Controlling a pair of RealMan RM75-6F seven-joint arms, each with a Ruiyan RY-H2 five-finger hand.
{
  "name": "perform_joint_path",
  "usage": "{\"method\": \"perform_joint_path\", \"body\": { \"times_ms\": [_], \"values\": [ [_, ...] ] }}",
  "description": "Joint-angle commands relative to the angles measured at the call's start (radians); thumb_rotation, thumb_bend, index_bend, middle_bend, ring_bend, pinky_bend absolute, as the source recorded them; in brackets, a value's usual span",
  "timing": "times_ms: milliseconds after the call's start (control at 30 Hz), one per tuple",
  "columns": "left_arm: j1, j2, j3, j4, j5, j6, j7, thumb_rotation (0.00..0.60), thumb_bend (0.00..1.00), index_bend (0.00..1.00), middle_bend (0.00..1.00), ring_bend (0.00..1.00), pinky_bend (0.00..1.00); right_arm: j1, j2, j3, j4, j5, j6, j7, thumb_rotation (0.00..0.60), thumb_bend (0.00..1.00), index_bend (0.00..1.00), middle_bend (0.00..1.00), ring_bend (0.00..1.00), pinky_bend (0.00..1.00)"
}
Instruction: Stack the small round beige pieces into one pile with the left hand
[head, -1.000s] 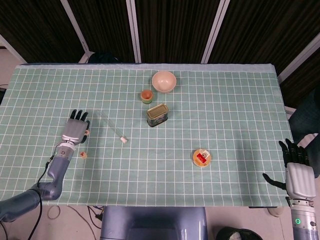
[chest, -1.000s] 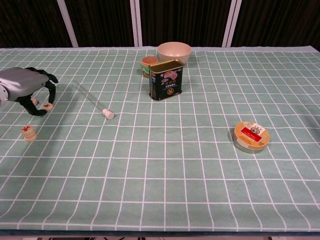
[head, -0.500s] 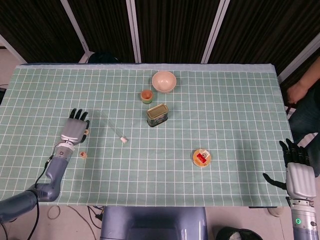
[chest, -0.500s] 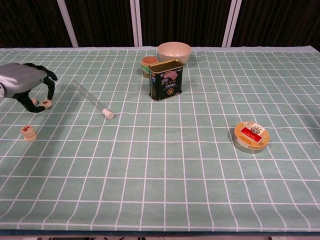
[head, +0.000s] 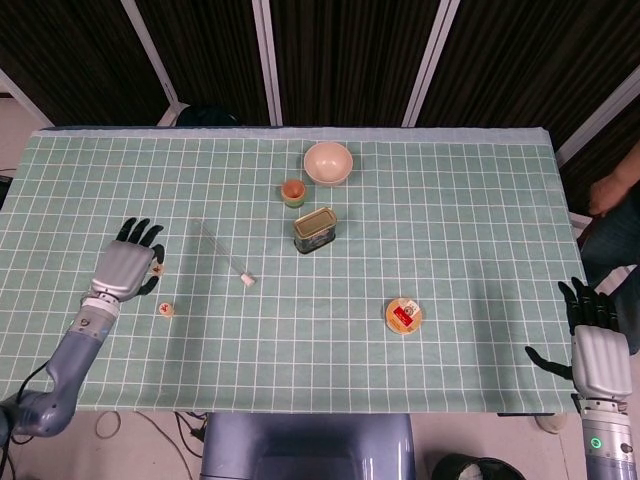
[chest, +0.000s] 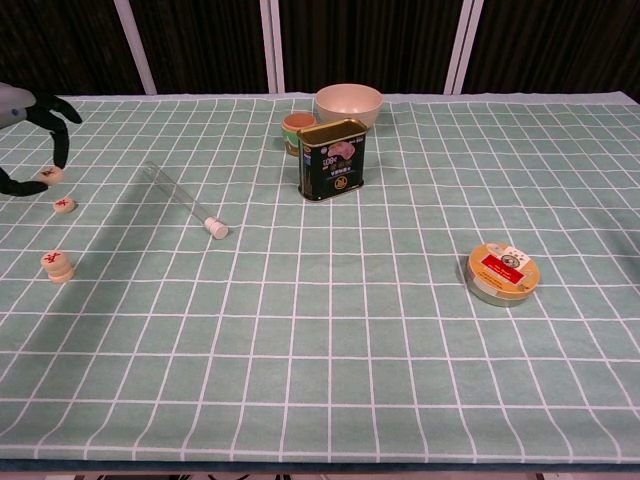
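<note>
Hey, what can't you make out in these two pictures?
Left hand: the chest view's left edge cuts off all but its fingers, which pinch a piece.
Right hand: outside the chest view; the head view shows only its back.
Pile: red marks too small to read in either view.
Person: cut off by the head view's right edge.

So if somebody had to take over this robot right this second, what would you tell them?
Left hand: raised over the table's left edge, apparently pinching one beige piece.
Right hand: open, holding nothing, off the table's right side.
A second piece lies loose on the cloth just below the left hand; the small pile stands nearer the front edge.
Done: the pile looks two pieces high.
Left: set the pinched piece on the pile, then the loose one.
</note>
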Motion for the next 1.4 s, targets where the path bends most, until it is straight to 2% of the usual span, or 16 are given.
{"method": "perform_joint_path", "body": {
  "times_ms": [33, 133, 367, 633, 1400],
  "values": [
    [0.03, 0.055, 0.031, -0.06, 0.024, 0.007, -0.022, 0.6, 0.33, 0.49, 0.12, 0.0, 0.0, 0.0, 0.0, 0.0, -0.001, 0.0, 0.0, 0.0, 0.6, 0.23, 0.08, 0.01, 0.03, 0.0],
    [0.05, 0.063, 0.069, -0.057, 0.061, 0.015, -0.022, 0.6, 0.33, 0.49, 0.12, 0.0, 0.0, 0.0, 0.0, 0.0, -0.002, 0.0, 0.0, -0.001, 0.6, 0.23, 0.08, 0.01, 0.03, 0.0],
    [0.067, 0.025, 0.098, -0.01, 0.119, 0.034, -0.028, 0.6, 0.33, 0.49, 0.11, 0.0, 0.0, 0.0, 0.001, 0.001, -0.002, 0.0, 0.001, 0.0, 0.6, 0.23, 0.08, 0.01, 0.03, 0.0],
    [0.071, -0.01, 0.107, 0.017, 0.153, 0.044, -0.013, 0.6, 0.33, 0.48, 0.11, 0.0, 0.0, 0.0, 0.001, 0.0, -0.001, -0.002, 0.001, 0.001, 0.6, 0.23, 0.08, 0.01, 0.03, 0.0],
    [0.075, -0.076, 0.114, 0.06, 0.163, 0.034, 0.028, 0.6, 0.33, 0.46, 0.11, 0.0, 0.0, 0.0, 0.003, 0.002, 0.0, 0.0, 0.0, 0.005, 0.6, 0.23, 0.08, 0.01, 0.03, 0.0]
  ]
}}
